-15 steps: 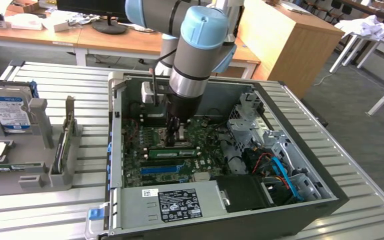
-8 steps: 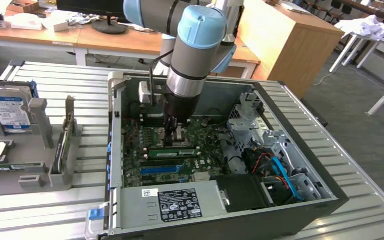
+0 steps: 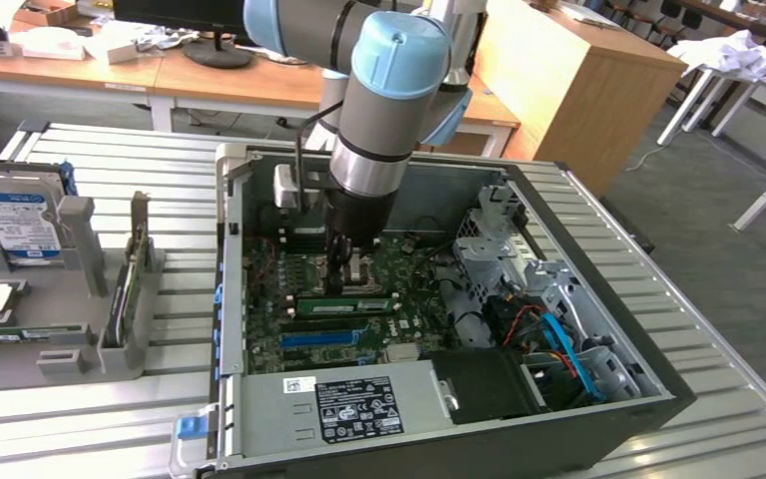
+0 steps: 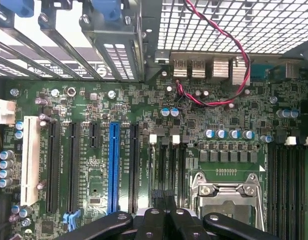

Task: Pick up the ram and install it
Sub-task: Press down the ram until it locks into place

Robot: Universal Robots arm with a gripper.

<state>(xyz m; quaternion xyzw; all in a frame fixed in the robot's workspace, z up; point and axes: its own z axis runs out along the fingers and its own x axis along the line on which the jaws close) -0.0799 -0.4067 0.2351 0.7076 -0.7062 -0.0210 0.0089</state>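
PC case (image 3: 596, 299) open at centre of the exterior view, motherboard (image 4: 203, 130) exposed. Ram (image 3: 343, 303) lies in a slot mid-board. Gripper (image 3: 346, 261) pressed together just above it, empty. Judgement: seat evenly, both ends.

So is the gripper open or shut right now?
Shut: the gripper has its black fingertips pressed together over the motherboard, nothing between them.

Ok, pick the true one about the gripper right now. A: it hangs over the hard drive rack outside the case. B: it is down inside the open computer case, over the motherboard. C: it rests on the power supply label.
B: the gripper reaches into the computer case, above the green motherboard.
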